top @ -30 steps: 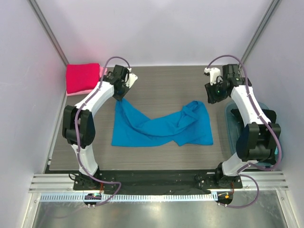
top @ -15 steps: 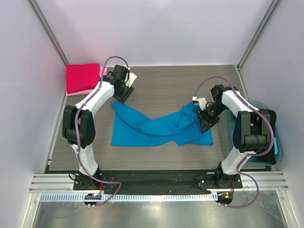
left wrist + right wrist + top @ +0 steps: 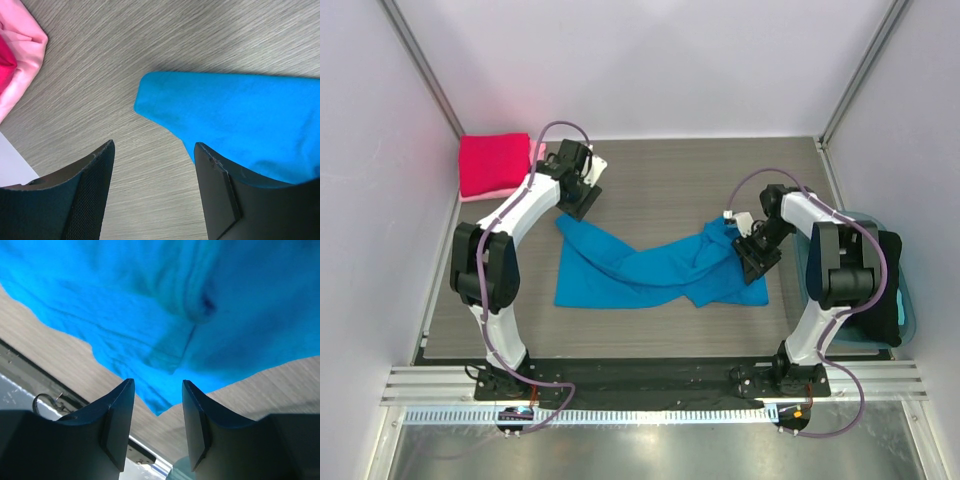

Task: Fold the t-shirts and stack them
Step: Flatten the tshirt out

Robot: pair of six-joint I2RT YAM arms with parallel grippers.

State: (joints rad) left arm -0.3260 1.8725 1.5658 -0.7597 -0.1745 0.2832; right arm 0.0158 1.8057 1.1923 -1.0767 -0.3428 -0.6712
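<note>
Cloth this thin should be light and limp. It will likely sag, drag and crease wherever it is unsupported, so it wants pinching at corners or along a hem, two points at once, not in the bunched middle.

Blue shirt lies loose across the middle of the table. It is bright and plain, fairly flat at its left half and rumpled into ridges toward the right, and it is not yet folded. Red shirt sits folded on pink shirt at the table's far-left corner.

Left gripper hovers over the table's far-left part, jaws wide apart and empty. The blue shirt's far-left corner lies just ahead of them, a sound place to take hold. Right gripper hangs low over the table's right side, above the blue shirt's right edge, jaws parted with nothing pinched between them.
</note>
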